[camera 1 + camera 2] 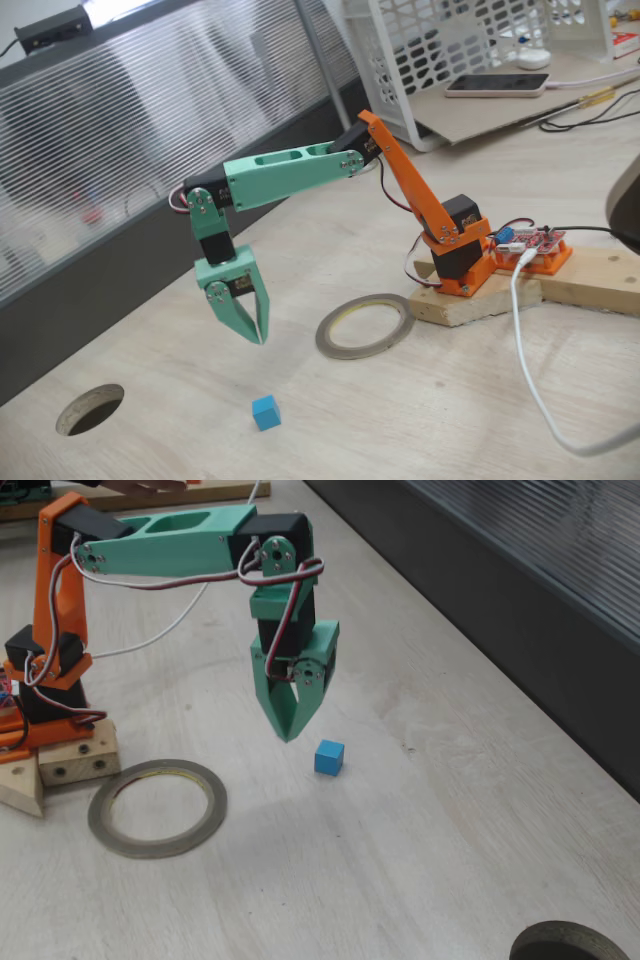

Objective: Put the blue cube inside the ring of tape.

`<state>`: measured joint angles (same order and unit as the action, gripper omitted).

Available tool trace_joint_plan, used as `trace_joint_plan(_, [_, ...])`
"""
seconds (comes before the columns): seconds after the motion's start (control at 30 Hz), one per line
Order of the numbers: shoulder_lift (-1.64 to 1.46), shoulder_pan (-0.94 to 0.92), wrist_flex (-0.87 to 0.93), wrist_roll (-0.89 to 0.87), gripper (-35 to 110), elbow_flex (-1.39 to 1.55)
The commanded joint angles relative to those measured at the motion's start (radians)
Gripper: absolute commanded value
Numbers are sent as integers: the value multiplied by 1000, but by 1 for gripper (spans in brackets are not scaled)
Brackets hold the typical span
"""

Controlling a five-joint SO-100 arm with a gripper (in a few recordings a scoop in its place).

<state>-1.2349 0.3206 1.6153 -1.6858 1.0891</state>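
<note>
The approach to the pick-up is judged to be in hand: the gripper is held above the table with its green fingers closed on nothing, and the blue cube lies loose just beside its tip, well apart from the ring of tape at the left in that fixed view. Next, the fingers would need to be opened and lowered around the cube. The pale wooden table is pierced by a dark round hole and backed by a ribbed panel.

The arm is stretched out level from its orange base. The green gripper is pointed toward six o'clock, its jaws nearly closed and empty.
</note>
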Motion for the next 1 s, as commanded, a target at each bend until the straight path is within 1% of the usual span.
trace_joint_plan(0.0, [-11,28,9,-17,3,-63])
trace_joint_plan(0.3, [-11,28,12,-9,4,-69])
trace_joint_plan(0.37, [-11,28,14,-9,6,-69])
trace_joint_plan(0.47, [-11,28,15,-11,15,-69])
trace_joint_plan(0.73, [-11,18,29,-9,48,-57])
trace_joint_plan(0.83, [-9,21,129,-9,56,-57])
trace_joint_plan(0.9, [-9,25,229,-9,58,-58])
trace_joint_plan(0.97, [-9,25,290,-15,59,-64])
